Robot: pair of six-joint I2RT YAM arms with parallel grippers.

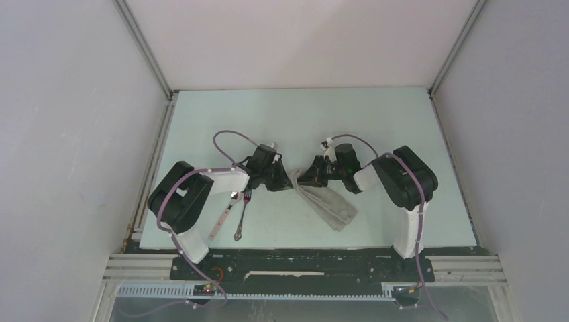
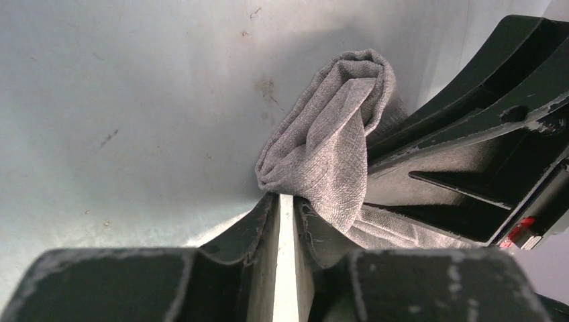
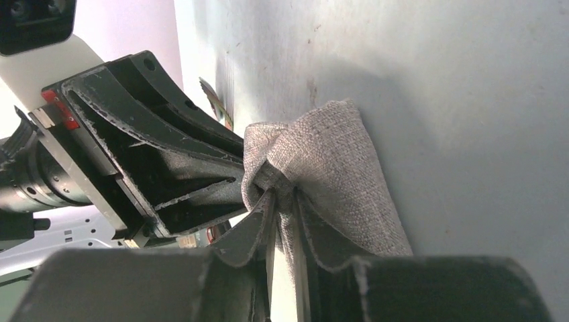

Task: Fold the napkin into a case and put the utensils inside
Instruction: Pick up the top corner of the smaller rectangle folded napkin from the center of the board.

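Observation:
The grey napkin [image 1: 332, 205] lies bunched in a long crumpled strip at the table's middle, its upper end lifted between both grippers. My left gripper [image 1: 285, 180] pinches that end at its fingertips [image 2: 287, 196], with napkin [image 2: 329, 141] folds bulging just past them. My right gripper [image 1: 310, 180] faces it, shut on the napkin [image 3: 335, 154], and cloth runs down between its jaws [image 3: 283, 191]. The two grippers almost touch. The utensils lie by the left arm: a spoon [image 1: 221, 218] with a pale pinkish handle and a metal fork [image 1: 241, 213] beside it.
The pale table [image 1: 302, 114] is boxed in by white walls at left, right and back. Metal rails [image 1: 153, 168] run along its sides. The arm bases stand on a black bar [image 1: 302, 265] at the near edge. The left arm's elbow [image 1: 180, 196] hangs beside the utensils.

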